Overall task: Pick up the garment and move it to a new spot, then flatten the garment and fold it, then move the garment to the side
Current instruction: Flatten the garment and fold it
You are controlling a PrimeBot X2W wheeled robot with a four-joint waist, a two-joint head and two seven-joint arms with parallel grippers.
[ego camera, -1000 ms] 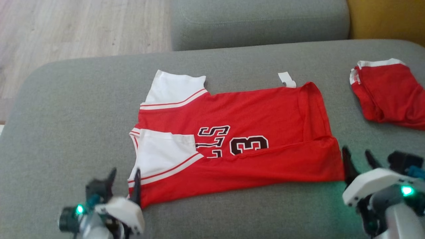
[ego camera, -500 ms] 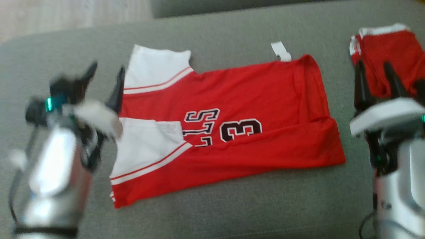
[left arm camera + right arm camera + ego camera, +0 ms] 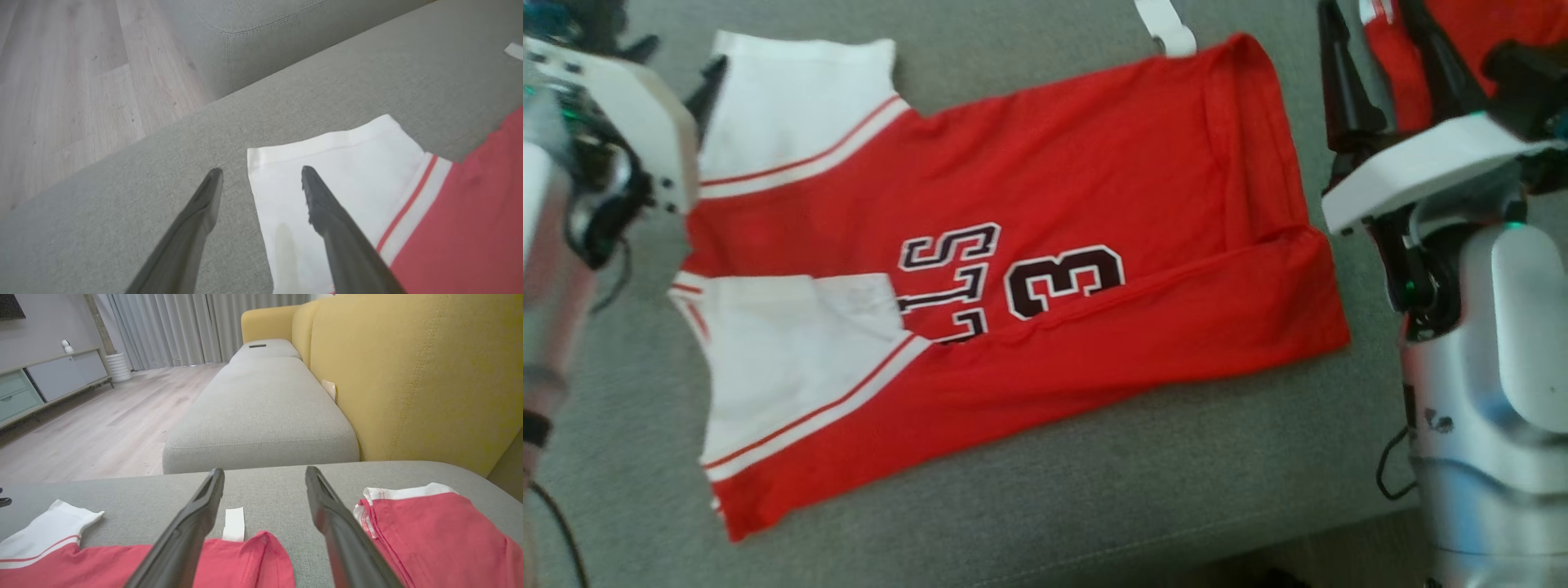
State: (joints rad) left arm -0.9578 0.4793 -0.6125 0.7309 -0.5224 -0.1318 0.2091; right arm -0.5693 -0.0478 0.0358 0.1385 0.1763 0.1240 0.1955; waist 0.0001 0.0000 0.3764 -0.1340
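- Grey sofa cushion [image 3: 1045,506] carries the red jersey [image 3: 1143,155], spread flat, its near edge folded over.
- I see my left gripper [image 3: 261,173] wide open, empty, at the white sleeve [image 3: 347,163] corner.
- My right gripper [image 3: 264,471] gapes empty between the jersey and a second red garment [image 3: 433,535].

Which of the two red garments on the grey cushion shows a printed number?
The spread-out jersey, bearing a black 3; the other red garment lies bundled, showing none.

The red jersey [image 3: 1094,163] bears black letters "LLS" beside a number "3"
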